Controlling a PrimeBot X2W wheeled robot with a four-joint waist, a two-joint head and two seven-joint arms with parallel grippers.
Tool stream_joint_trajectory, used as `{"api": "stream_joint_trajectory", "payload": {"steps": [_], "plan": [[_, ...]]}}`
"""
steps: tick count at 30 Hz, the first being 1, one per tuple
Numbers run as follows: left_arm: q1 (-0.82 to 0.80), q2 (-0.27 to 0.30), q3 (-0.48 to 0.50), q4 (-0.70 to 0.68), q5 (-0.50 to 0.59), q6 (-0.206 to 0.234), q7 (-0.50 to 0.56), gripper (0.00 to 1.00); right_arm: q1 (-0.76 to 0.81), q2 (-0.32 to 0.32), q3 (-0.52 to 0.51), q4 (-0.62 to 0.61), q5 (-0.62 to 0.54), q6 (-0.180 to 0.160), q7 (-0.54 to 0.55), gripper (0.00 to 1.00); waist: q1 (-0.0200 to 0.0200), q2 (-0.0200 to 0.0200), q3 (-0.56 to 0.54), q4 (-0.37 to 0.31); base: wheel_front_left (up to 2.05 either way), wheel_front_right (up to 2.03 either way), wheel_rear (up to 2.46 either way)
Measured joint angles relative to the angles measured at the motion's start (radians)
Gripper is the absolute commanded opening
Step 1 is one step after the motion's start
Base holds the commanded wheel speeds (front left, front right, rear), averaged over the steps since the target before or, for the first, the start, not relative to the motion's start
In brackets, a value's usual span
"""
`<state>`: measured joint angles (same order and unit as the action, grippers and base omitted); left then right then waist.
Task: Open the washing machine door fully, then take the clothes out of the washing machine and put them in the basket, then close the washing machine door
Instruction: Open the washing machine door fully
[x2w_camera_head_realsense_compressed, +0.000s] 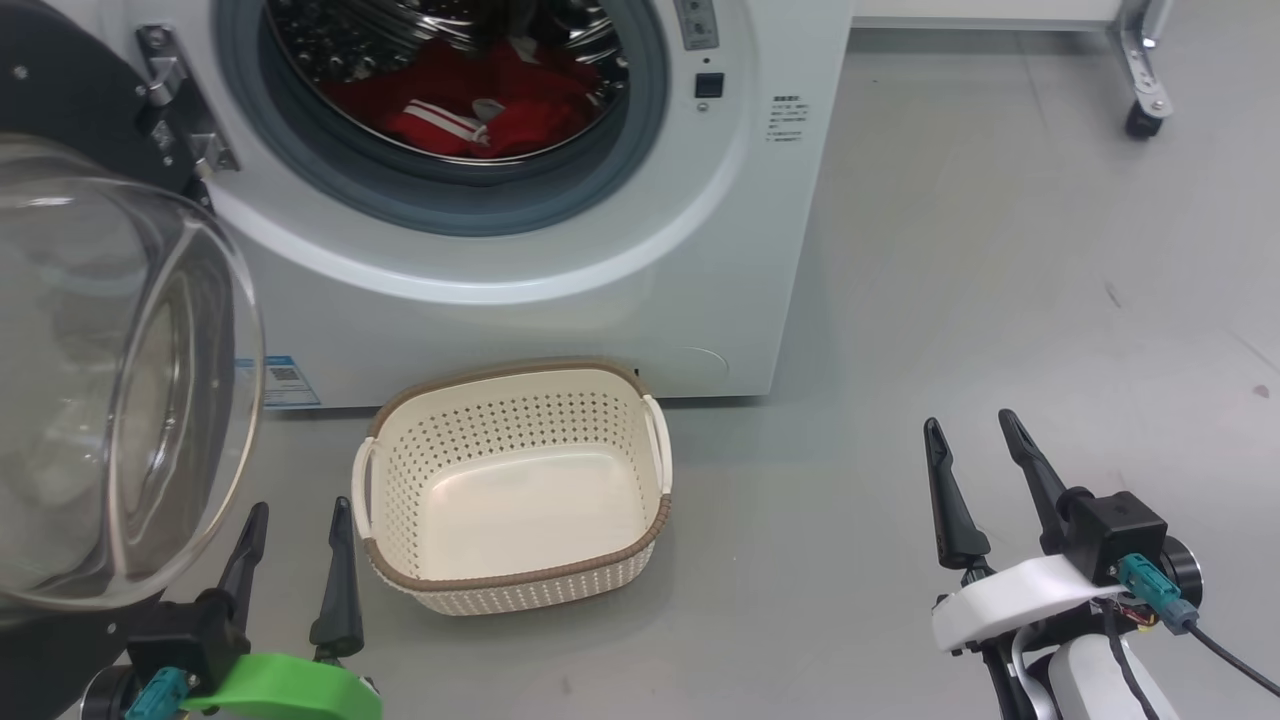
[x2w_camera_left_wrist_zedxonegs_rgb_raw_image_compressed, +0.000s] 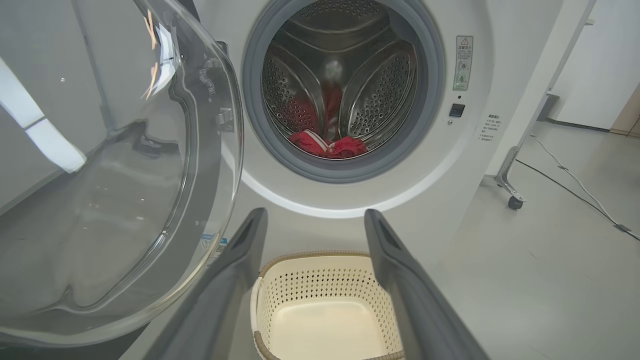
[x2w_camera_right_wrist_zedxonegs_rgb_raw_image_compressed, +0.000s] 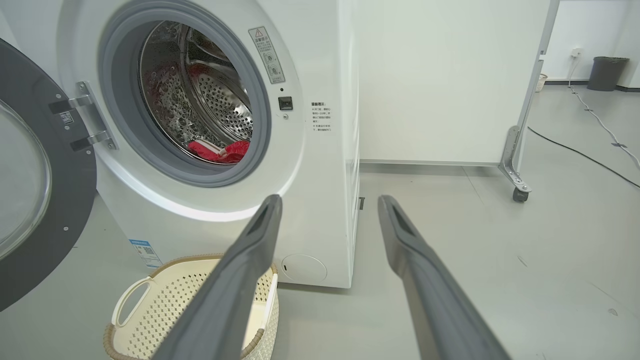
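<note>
The single washing machine door (x2w_camera_head_realsense_compressed: 110, 380) stands open at the left, its glass bowl bulging rightward. One basket (x2w_camera_head_realsense_compressed: 520, 420) sits mouth-up before the washing machine (x2w_camera_head_realsense_compressed: 560, 320). The red clothes (x2w_camera_head_realsense_compressed: 470, 110) lie in the drum, their number unclear, and the left gripper (x2w_camera_head_realsense_compressed: 300, 506) and right gripper (x2w_camera_head_realsense_compressed: 970, 420) point at the machine, fingers wide and empty.

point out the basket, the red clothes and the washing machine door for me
basket (x2w_camera_head_realsense_compressed: 510, 420): head view, perforated back wall
red clothes (x2w_camera_head_realsense_compressed: 545, 100): head view, red fabric right of the striped trim
washing machine door (x2w_camera_head_realsense_compressed: 100, 400): head view, clear glass bowl
</note>
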<state>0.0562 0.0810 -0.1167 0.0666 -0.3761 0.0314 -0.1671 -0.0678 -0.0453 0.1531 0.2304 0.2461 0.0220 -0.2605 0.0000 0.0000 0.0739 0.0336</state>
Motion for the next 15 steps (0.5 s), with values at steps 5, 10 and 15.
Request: {"api": "stream_joint_trajectory", "payload": {"steps": [5, 10, 15], "plan": [[0.0, 0.002, -0.012, -0.008, 0.004, 0.003, 0.017, 1.0, 0.017, 0.0, -0.003, 0.0, 0.009, -0.008, 0.0, 1.0, 0.0, 0.0, 0.002, -0.037, 0.0, 0.0, 0.0], [0.0, 0.002, -0.024, -0.01, 0.016, 0.003, 0.027, 1.0, 0.021, 0.0, -0.011, -0.002, 0.011, -0.015, 0.0, 1.0, 0.0, 0.0, 0.003, -0.05, 0.0, 0.0, 0.0], [0.0, 0.002, -0.024, -0.012, 0.017, 0.006, 0.035, 1.0, 0.022, 0.0, -0.009, -0.003, 0.011, -0.015, 0.0, 1.0, 0.0, 0.0, 0.005, -0.051, 0.0, 0.0, 0.0]]}}
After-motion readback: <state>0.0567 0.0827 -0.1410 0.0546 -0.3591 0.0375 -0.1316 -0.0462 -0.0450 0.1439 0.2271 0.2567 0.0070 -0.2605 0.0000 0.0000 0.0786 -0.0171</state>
